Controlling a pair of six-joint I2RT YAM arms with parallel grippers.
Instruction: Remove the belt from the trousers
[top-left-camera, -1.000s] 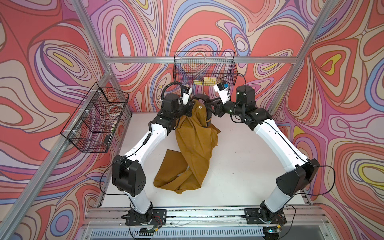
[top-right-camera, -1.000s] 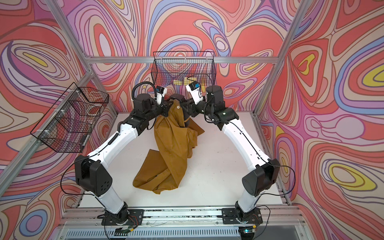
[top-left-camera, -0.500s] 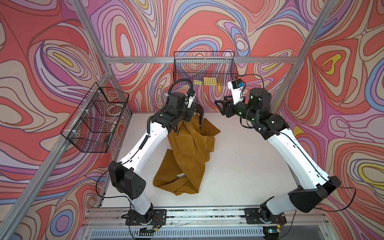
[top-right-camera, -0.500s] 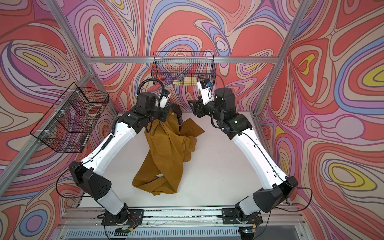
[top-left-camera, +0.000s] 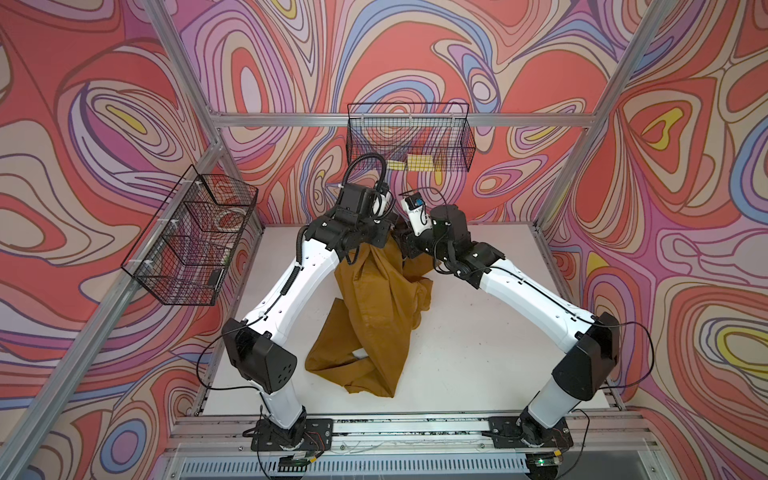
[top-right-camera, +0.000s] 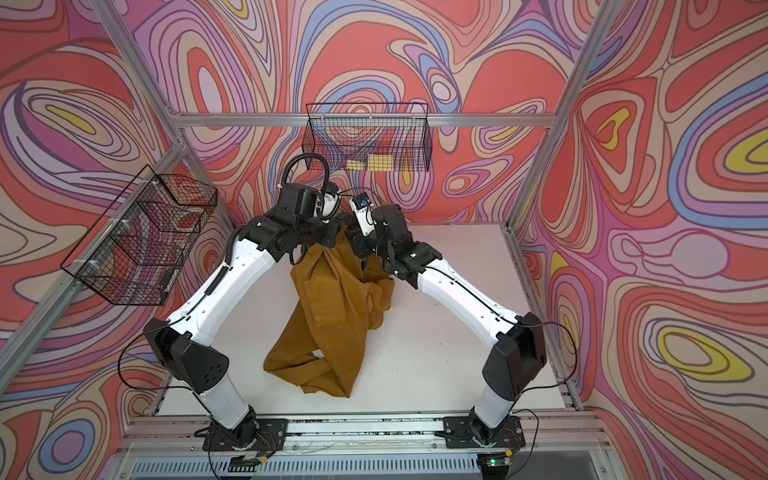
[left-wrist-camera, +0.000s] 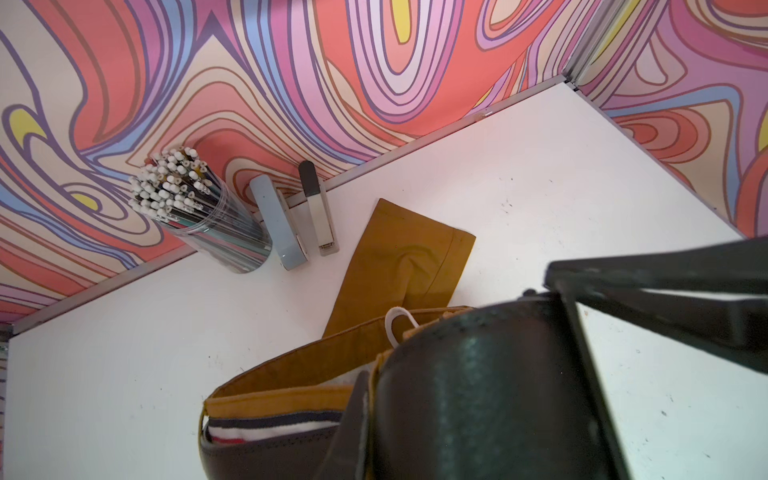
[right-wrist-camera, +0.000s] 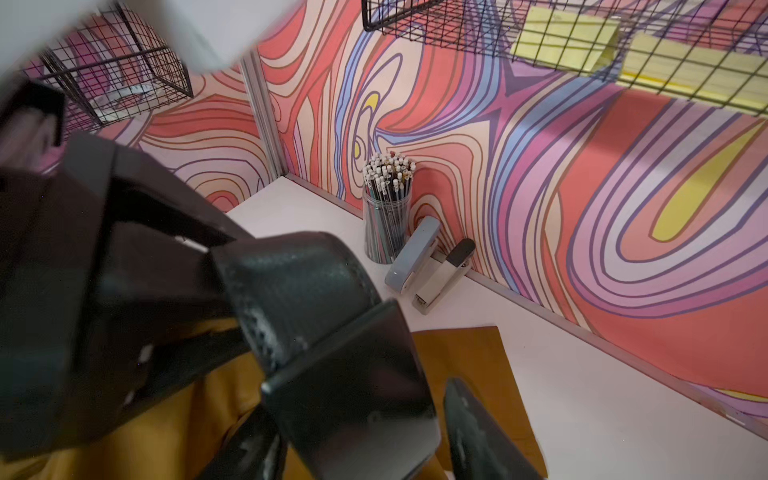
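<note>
Top views and wrist views: trousers (top-left-camera: 374, 307) hoisted by the waist, belt (right-wrist-camera: 299, 286) standing clear in a loop.
Right gripper (right-wrist-camera: 361, 440), well off to its own side half a second ago, is back beside the left gripper (top-left-camera: 384, 235). Its jaws stand apart, straddling the belt's free arc without closing on it. Left gripper is clamped tight at the waist, and the trouser legs trail on the white table (top-left-camera: 478, 332) as before. Belt rises from the striped waistband in a loose arc between both grippers. Hidden: the belt in both top views, behind the wrists; the left pinch point, behind the loop. Buckle not made out.
</note>
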